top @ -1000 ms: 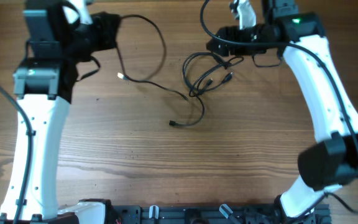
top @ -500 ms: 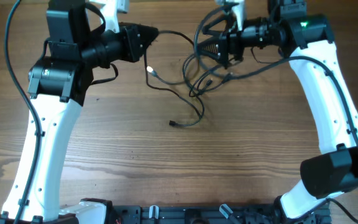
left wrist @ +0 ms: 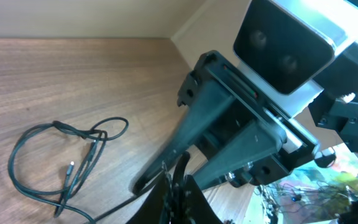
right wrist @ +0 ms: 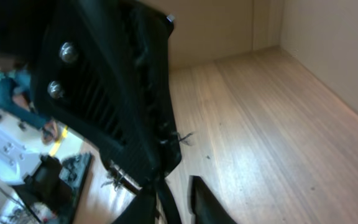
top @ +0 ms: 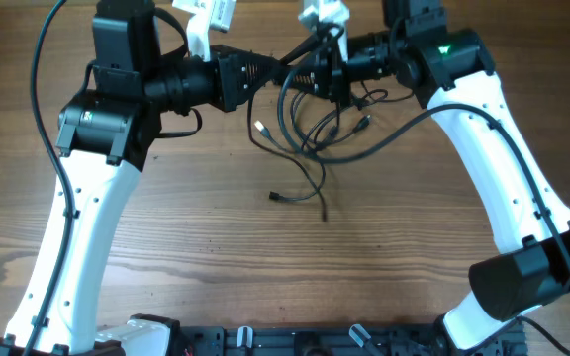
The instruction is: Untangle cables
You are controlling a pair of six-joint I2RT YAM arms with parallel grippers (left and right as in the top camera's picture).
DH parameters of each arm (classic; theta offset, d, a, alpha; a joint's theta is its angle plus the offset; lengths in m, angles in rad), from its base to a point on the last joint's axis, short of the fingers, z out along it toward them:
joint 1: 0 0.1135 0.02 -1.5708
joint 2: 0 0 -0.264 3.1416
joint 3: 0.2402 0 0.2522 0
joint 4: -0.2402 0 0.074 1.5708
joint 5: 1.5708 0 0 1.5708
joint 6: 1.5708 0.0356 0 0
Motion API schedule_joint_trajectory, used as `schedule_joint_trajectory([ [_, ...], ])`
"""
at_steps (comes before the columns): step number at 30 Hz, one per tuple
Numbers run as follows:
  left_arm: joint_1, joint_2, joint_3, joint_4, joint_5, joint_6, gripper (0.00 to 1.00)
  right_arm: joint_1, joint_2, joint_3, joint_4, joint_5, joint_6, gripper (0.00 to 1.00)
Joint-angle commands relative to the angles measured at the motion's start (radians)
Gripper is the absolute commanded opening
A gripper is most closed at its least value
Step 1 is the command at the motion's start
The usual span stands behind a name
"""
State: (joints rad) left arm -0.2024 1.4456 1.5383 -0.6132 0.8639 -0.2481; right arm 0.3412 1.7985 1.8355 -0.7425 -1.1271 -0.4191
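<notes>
Because untangling means drawing the cords apart, we read the two arms meeting at the far middle of the tabletop (top: 206, 247) as a set-up for handing the cord from the left tool to the right. On the left, the left tool (top: 268, 75) points rightward above the wood, clenched on a strand of the cables (top: 310, 133). We judge that it holds the strand high so the rest hangs free instead of dragging.

Just below and near its tip dangles a silver-tipped plug (top: 261, 127), which suggests the grip sits close to that cord's end. To the right of the plug, most of the cables lie on the tabletop in overlapping loops beneath the two tools. One strand trails nearer to us and ends in a small black plug (top: 275, 196) lying on the tabletop, so the knot is plainly not yet undone.

Further right, the right tool (top: 315, 71) faces left, almost nose to nose with its partner, with loops gathered around it. Its wrist view shows a sliver of wood between its fingers, yet we cannot tell whether they pinch a cord or stand released. We suspect it sits so close in order to take the left tool's strand.
</notes>
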Motion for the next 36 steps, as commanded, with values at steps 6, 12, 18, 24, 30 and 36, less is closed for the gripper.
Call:
schedule_joint_trajectory([
  [6,-0.004,0.001,0.025,0.002,-0.006,0.008,0.47,-0.008,-0.003,0.014,0.089,0.113,0.357,0.04],
  [12,-0.004,0.001,0.025,0.001,-0.071,0.008,1.00,-0.016,-0.021,0.014,0.146,0.219,0.505,0.04],
  [18,-0.004,0.001,0.025,-0.037,-0.181,0.008,1.00,-0.095,-0.099,0.014,0.215,0.369,0.621,0.04],
  [24,-0.004,0.002,0.025,-0.055,-0.205,0.009,1.00,-0.301,-0.208,0.014,0.260,0.424,0.731,0.04],
  [30,-0.004,0.002,0.025,-0.055,-0.212,0.009,1.00,-0.547,-0.249,0.014,0.271,0.424,0.878,0.04],
  [36,-0.004,0.002,0.025,-0.056,-0.212,0.009,1.00,-0.765,-0.223,0.008,0.179,0.583,0.890,0.04],
])
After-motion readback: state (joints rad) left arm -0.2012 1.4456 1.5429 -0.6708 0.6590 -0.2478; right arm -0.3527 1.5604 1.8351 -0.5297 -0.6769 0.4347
